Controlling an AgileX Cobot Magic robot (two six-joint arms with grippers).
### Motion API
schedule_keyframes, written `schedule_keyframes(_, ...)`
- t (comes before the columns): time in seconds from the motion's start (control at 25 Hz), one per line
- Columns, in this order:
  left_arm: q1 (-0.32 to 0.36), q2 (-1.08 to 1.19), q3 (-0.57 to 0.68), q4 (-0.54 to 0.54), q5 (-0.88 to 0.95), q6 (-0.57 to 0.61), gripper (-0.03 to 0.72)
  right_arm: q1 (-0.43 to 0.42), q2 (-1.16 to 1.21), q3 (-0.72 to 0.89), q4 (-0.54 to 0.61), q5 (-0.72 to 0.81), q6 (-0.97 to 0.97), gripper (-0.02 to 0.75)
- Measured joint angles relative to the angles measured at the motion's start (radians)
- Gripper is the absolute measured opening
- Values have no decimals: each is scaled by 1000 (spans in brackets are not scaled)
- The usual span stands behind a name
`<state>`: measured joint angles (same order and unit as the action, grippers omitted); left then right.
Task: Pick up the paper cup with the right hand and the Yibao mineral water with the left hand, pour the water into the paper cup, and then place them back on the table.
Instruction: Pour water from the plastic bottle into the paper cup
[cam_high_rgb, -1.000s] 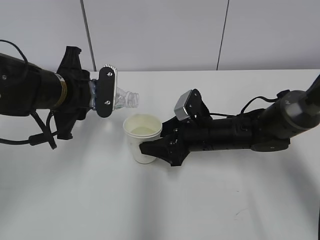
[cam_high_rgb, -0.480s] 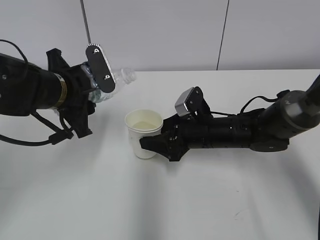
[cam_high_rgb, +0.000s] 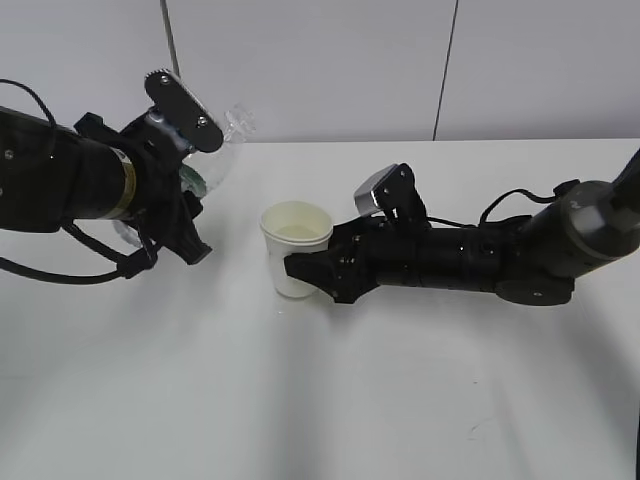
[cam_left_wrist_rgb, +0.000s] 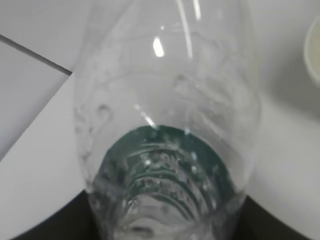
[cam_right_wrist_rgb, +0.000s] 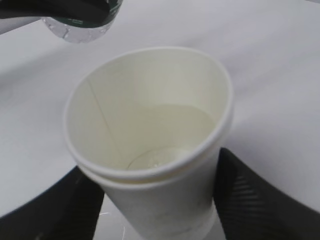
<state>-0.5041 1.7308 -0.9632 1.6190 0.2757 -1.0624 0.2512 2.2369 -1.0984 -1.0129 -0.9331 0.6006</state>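
The cream paper cup stands upright near the table's middle with some water in it, and it fills the right wrist view. My right gripper is shut on the cup, with black fingers on both sides of its wall. My left gripper is shut on the clear Yibao bottle, held above the table to the cup's left and tilted with its open neck up and to the right. The bottle fills the left wrist view, its green label low in the frame.
The white table stretches round both arms. A grey panelled wall stands behind it. The right arm's cable arches over the arm at the right. The cup's rim shows at the left wrist view's right edge.
My left gripper has swung the bottle up and back to the left, from neck over the cup to neck raised. The cup has shifted slightly right and up in my right gripper.
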Motion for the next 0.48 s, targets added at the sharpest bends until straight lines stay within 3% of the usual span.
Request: schedule_keyframes(0.48, 2, 0, 0, 0, -8, -273, 336, -13, 0, 0, 46, 32, -4, 512)
